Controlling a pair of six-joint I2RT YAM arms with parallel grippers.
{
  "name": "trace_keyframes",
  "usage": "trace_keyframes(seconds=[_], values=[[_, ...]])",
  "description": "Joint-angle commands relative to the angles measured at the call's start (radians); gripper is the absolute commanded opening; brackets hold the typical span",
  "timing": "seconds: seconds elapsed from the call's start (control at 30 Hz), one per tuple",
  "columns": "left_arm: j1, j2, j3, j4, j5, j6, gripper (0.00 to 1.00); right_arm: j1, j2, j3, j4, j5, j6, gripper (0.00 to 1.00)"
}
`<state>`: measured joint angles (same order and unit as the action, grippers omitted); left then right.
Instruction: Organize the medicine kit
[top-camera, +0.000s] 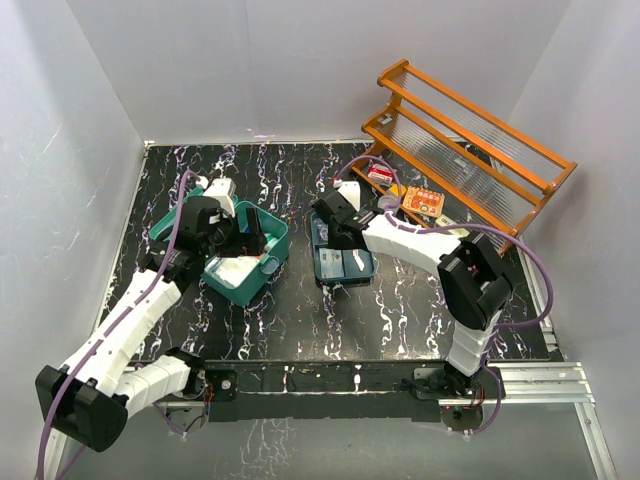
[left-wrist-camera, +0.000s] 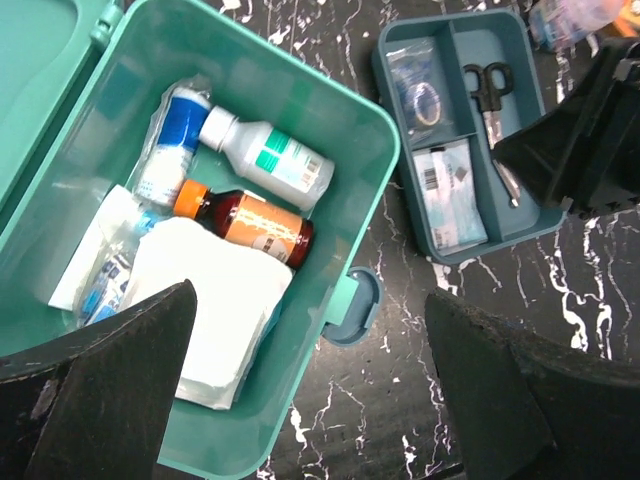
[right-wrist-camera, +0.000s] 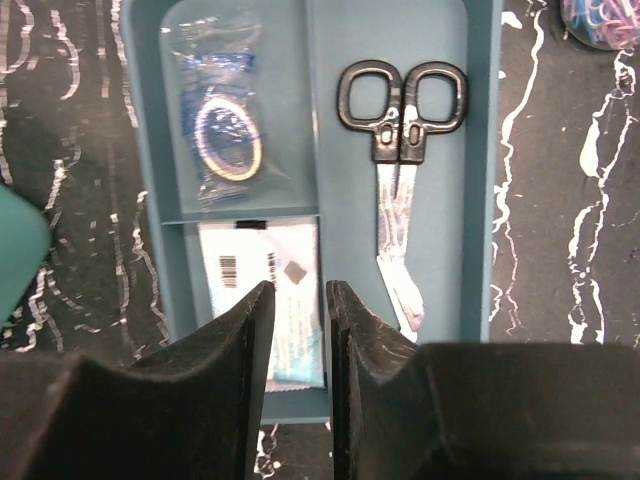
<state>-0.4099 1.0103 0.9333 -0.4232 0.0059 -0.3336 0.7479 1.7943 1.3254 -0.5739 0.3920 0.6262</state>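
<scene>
No label was legible: only a barcode on the white packet (right-wrist-camera: 240, 265) in the blue tray (right-wrist-camera: 483, 200), beside black-handled scissors (right-wrist-camera: 400, 130). The open teal plastic medicine kit (left-wrist-camera: 300, 100) sat toward the tabletop's left edge, bottles (left-wrist-camera: 265, 160) and gauze (left-wrist-camera: 215, 290) inside. Left gripper (left-wrist-camera: 310, 300) gaped wide, empty; right gripper (right-wrist-camera: 300, 290) showed only a narrow slit, gripping nothing, over the tray

Soft, even white light falls from overhead, leaving only faint shadows beneath the arms. The glossy black worktop (top-camera: 300, 310) carries a mild sheen. Wrist views are crisp at mid-distance, though the dark fingers (left-wrist-camera: 120, 390) nearest the lens go murky and slightly blurred. A clear plastic pouch (right-wrist-camera: 225, 120) throws small glints.
</scene>
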Motion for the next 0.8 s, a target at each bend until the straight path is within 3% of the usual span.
trace_keyframes(seconds=[0.0, 0.27, 0.77], values=[[0.002, 0.017, 0.040, -0.064, -0.028, -0.012, 0.96, -0.023, 0.034, -0.010, -0.017, 0.068, -0.003, 0.23], [0.003, 0.021, -0.008, -0.007, 0.177, -0.049, 0.93, -0.037, 0.085, -0.021, 0.040, 0.014, -0.042, 0.12], [0.003, 0.009, -0.024, 0.010, 0.141, -0.058, 0.93, -0.037, 0.028, 0.010, 0.026, 0.027, -0.031, 0.17]])
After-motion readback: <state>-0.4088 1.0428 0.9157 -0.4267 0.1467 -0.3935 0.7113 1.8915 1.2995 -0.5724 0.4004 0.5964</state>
